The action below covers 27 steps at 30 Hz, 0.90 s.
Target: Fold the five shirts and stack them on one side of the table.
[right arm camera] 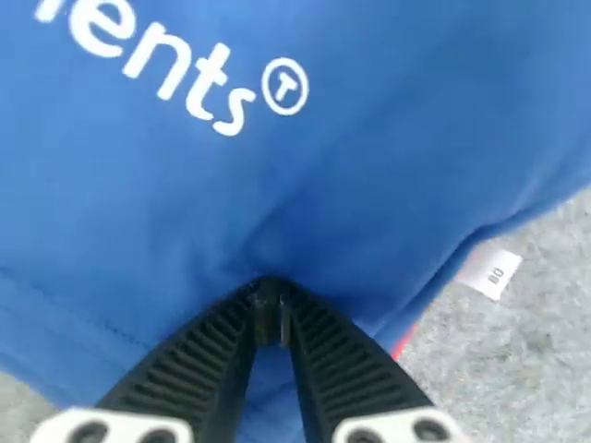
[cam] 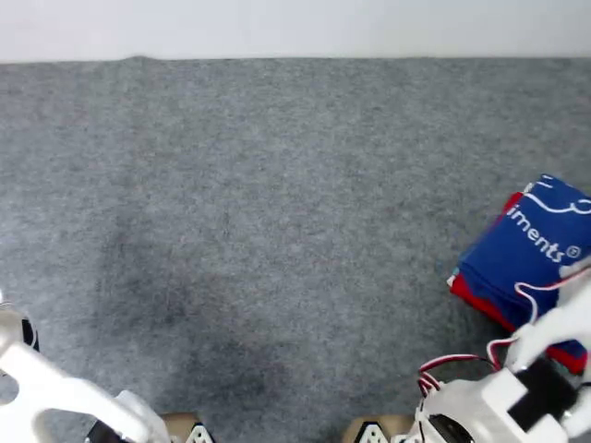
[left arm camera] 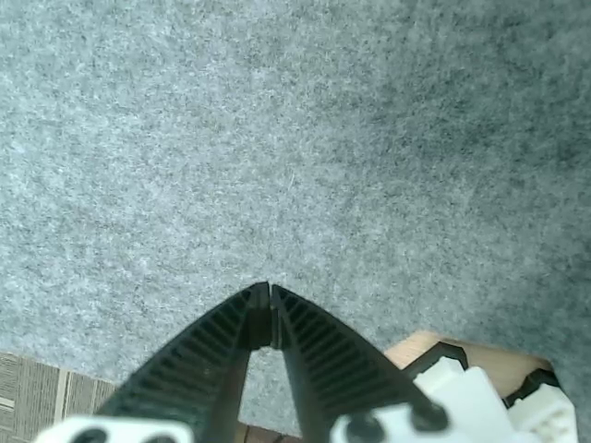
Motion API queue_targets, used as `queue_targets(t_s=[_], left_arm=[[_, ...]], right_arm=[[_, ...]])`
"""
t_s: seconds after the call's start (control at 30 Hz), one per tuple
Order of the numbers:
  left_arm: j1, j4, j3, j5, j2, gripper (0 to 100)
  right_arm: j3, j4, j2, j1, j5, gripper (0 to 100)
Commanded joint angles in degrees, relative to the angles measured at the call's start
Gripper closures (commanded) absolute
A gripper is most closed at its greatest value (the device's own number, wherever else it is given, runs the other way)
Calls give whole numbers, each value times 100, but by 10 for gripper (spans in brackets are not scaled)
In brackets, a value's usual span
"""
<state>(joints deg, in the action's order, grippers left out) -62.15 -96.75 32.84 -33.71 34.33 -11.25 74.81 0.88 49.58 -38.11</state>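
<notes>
Right wrist view shows the right gripper (right arm camera: pixel 271 309), fingers closed together, touching the folded blue shirt (right arm camera: pixel 305 185) atop a red shirt (cam: pixel 473 297) at the table (cam: pixel 277 185)'s right side; soft, limp cloth, probably best pinched at a fold edge.

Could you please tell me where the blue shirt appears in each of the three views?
High view: blue shirt at the right edge, atop a red shirt.
Left wrist view: left gripper over bare grey mat.
Right wrist view: blue shirt spreads beyond the right gripper.
Shared landmark: the grey mat.
</notes>
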Motion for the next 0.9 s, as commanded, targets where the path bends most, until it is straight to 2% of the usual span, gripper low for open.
queue_targets(t_s=[0.0, 0.3, 0.43, 0.67, 0.73, 0.87], left_arm=[[26, 79, -13, -26, 105, 994], [26, 79, -13, -26, 141, 994], [26, 70, -13, -26, 141, 994], [26, 53, -4, -18, 141, 994], [18, 44, -4, -18, 141, 994], [0, 44, -4, -18, 149, 994]], right_arm=[[404, -57, 13, 180, -88, 988], [2013, -163, -84, 31, -88, 988], [1934, -840, -505, 110, -114, 988], [1688, -2273, -2070, 479, -123, 988], [1925, -2220, -2149, 462, -97, 988], [2576, -1411, -1763, 259, -79, 988]])
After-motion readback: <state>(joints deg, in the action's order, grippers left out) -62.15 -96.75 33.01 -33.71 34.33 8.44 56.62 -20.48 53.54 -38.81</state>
